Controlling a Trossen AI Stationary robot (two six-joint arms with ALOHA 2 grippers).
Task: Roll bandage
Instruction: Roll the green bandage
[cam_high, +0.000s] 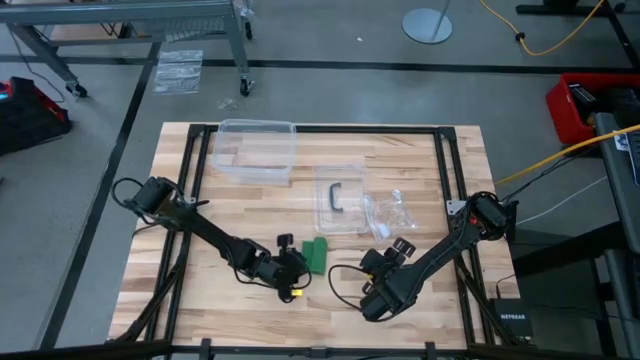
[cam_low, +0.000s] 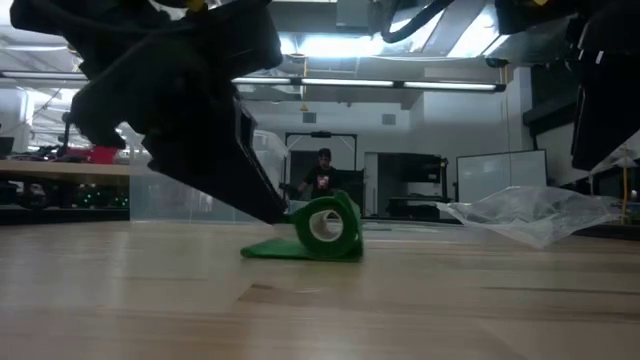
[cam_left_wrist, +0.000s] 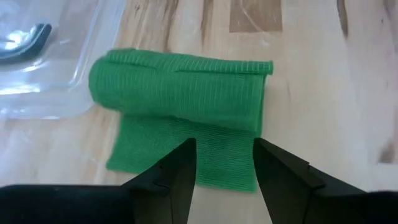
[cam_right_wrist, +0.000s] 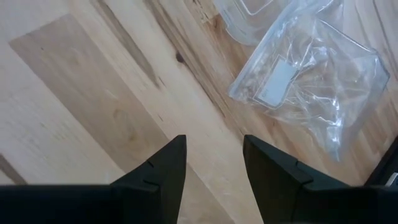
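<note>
Wooden tabletop fills my view. Nearest, my left gripper (cam_left_wrist: 224, 171) hangs with fingers apart over the loose tail of the bandage (cam_left_wrist: 180, 93), probably to pin it. Mid-frame sits its rolled part. Farther right, my right gripper (cam_right_wrist: 213, 163) waits, parted and empty.

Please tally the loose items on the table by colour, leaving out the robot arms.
Green: 1, the bandage
Clear: 3, the plastic bin, the lid with a dark handle, the plastic bag
Total: 4
</note>
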